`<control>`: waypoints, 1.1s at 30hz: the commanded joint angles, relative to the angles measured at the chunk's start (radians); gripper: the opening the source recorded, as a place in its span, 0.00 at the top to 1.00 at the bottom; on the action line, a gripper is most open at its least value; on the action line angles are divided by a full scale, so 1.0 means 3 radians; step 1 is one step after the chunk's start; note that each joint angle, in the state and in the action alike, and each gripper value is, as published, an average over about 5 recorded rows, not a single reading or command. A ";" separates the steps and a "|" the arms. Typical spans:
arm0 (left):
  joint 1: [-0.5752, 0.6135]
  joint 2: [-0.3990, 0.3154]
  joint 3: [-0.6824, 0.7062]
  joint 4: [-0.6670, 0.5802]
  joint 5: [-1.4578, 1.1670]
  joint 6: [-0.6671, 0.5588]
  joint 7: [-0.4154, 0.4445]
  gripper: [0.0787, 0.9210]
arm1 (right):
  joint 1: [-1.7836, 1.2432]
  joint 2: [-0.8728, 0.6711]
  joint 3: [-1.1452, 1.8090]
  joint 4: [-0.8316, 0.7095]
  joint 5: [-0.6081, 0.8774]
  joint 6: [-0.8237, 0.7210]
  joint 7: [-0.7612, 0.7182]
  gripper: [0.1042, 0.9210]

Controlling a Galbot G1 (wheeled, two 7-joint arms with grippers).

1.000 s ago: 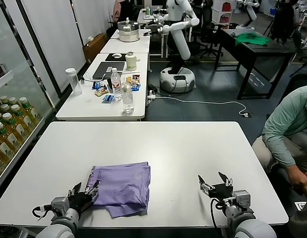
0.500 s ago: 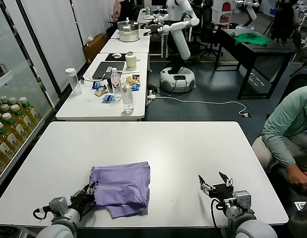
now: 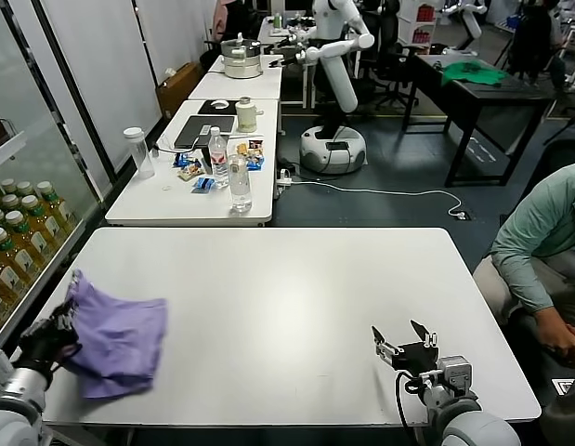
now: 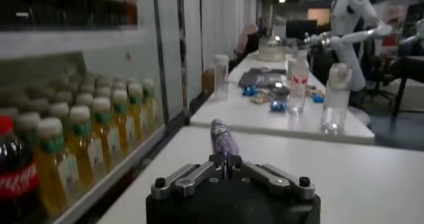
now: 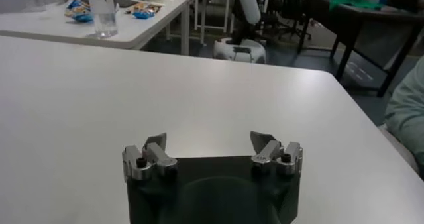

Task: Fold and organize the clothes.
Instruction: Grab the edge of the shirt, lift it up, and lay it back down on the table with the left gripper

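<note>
The clothes are one folded lavender-purple T-shirt, hanging from my left gripper over the left side of the white table. My left gripper is at the shirt's left side and is shut on a pinch of its fabric. In the left wrist view a narrow fold of the purple shirt sticks up from my closed left gripper. My right gripper rests open near the table's front right edge, with nothing between its fingers; the right wrist view shows the right gripper over bare tabletop.
A shelf of drink bottles stands just left of the table. A second table with bottles and snacks lies behind. A seated person is at the right. Far back stand a white robot and a green garment.
My left gripper shut on the shirt's left edge and lifted the shirt from the table's front middle to above its left side. The right gripper has not moved.
</note>
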State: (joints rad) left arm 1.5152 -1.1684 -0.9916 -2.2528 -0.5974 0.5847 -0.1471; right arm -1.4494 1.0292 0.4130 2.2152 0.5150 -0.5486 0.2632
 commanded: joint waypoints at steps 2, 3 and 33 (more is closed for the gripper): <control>-0.0096 -0.0489 0.2179 -0.0695 0.0846 -0.0009 0.0277 0.96 | -0.0048 0.0009 0.0030 0.0026 -0.0026 -0.0005 0.0006 0.12; -0.0091 -0.0588 0.2442 -0.0640 0.0978 -0.0013 0.0317 0.96 | -0.0061 0.0011 0.0040 0.0028 -0.0030 -0.0005 0.0006 0.12; -0.0377 -0.0088 0.0105 0.0636 0.1609 -0.1363 0.0309 0.23 | 0.1035 0.0400 -0.1418 -0.0324 0.0235 0.0037 0.0048 0.12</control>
State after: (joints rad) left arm 1.3851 -1.3085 -0.4825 -2.1883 -0.1454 0.3051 -0.0533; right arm -1.3563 1.0643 0.3152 2.1755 0.5286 -0.5372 0.2532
